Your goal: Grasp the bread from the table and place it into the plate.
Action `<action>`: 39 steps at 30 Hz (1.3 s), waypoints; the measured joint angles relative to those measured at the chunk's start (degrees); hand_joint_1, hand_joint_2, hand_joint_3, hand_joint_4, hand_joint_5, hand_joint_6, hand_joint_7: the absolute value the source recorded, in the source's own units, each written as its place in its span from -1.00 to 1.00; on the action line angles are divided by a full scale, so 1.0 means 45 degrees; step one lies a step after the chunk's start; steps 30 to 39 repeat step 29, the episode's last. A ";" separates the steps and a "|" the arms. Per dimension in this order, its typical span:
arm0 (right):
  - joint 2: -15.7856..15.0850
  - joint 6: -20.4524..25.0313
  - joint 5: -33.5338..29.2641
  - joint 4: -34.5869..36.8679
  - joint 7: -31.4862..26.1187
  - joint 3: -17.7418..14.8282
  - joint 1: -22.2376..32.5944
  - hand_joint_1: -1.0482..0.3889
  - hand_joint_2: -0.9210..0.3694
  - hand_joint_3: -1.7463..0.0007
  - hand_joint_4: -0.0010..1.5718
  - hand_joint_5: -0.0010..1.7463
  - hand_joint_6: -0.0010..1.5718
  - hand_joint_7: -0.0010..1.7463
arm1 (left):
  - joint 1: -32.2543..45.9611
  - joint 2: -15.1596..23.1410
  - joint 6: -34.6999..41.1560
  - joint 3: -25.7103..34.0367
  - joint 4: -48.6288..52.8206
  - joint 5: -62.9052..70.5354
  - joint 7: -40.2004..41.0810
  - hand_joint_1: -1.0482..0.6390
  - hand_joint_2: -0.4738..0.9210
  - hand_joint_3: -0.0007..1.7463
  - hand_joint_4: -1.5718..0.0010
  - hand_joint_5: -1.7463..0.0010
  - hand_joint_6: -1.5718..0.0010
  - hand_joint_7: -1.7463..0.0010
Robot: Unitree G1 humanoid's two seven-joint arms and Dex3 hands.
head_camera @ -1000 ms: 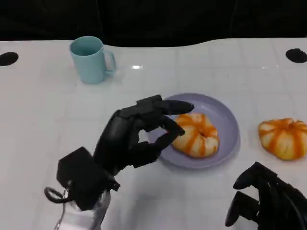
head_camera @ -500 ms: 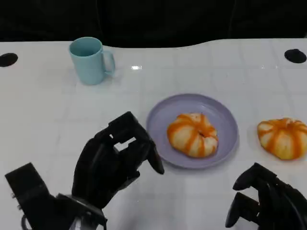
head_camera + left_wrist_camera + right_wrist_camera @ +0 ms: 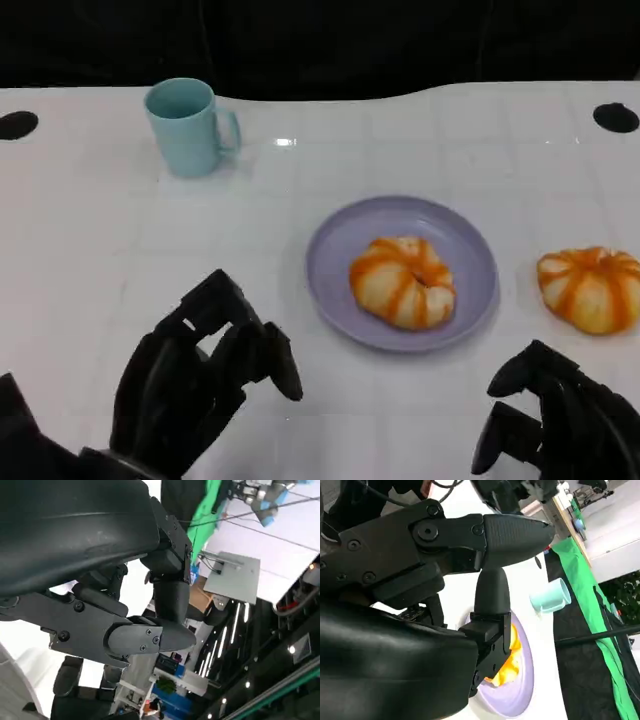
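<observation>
One round orange-striped bread sits in the lilac round plate; second striped bread lies at table's right edge, nearest the right hand, fingers curled, empty. Left hand loosely curled, empty.

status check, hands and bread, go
Left hand empty, raised near table edge. Right hand empty. One bread on plate; second bread on table. Nothing blocking.

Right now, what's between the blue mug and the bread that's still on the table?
In the head view, the purple plate, carrying another bread, lies between the mug and the table bread.
</observation>
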 measured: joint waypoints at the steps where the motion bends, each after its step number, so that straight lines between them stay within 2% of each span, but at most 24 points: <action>1: 0.0000 0.0001 0.0003 0.0000 0.0000 0.0000 -0.0001 -0.26 -1.00 0.47 -0.24 1.00 -0.51 0.88 | 0.0001 -0.0004 0.0041 0.0035 0.0000 -0.0017 -0.0013 -0.42 1.00 -0.46 0.07 -1.00 0.34 -0.95; 12: 0.0001 0.0023 0.0160 -0.0016 -0.0006 -0.0004 -0.0009 -0.27 -1.00 0.48 -0.25 1.00 -0.51 0.88 | 0.0723 -0.0118 0.0994 0.0790 0.0014 -0.0593 -0.0085 -0.40 1.00 -0.48 0.09 -1.00 0.35 -0.99; 22: -0.0049 0.0032 0.0158 -0.0020 -0.0008 -0.0007 -0.0043 -0.27 -1.00 0.45 -0.25 1.00 -0.53 0.90 | 0.1280 -0.0042 0.1396 0.0801 0.0004 -0.0430 -0.0088 -0.40 1.00 -0.56 0.08 -1.00 0.39 -1.00; 39: -0.0127 0.0028 0.0106 -0.0019 -0.0004 -0.0008 -0.0110 -0.27 -1.00 0.47 -0.26 1.00 -0.55 0.90 | 0.1278 -0.0013 0.1637 0.0800 -0.0076 -0.0436 -0.0116 -0.40 1.00 -0.56 0.09 -1.00 0.40 -1.00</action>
